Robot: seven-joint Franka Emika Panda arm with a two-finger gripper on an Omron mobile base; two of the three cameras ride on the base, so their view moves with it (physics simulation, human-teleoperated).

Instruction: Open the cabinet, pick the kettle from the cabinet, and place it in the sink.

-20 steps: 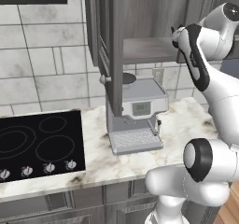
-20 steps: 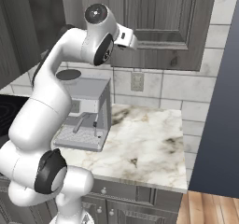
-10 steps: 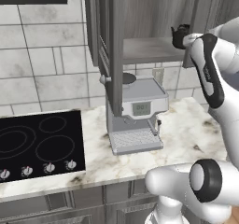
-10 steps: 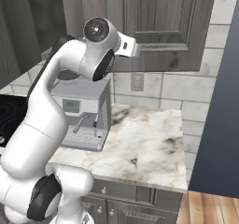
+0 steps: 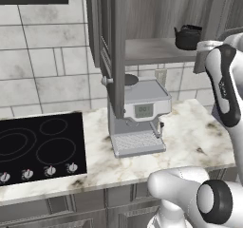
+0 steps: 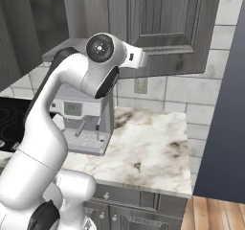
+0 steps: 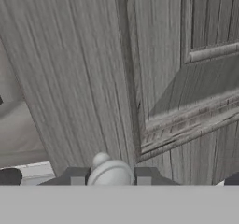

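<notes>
The cabinet hangs above the counter with its left door swung out edge-on. On its inner shelf sits the small black kettle, at the right. In the hand view, my gripper is shut on the round metal knob of the right door, with one fingertip on each side. From the right base view, my hand presses against that door's lower left corner, and the door stands partly ajar. The sink is out of view.
A silver coffee machine stands on the marble counter under the cabinet. A black cooktop lies at the left. A dark tall panel borders the counter on the right.
My fingers have closed onto the knob. The arm has pulled back to the right with the right door, and the kettle on the shelf has come into sight.
</notes>
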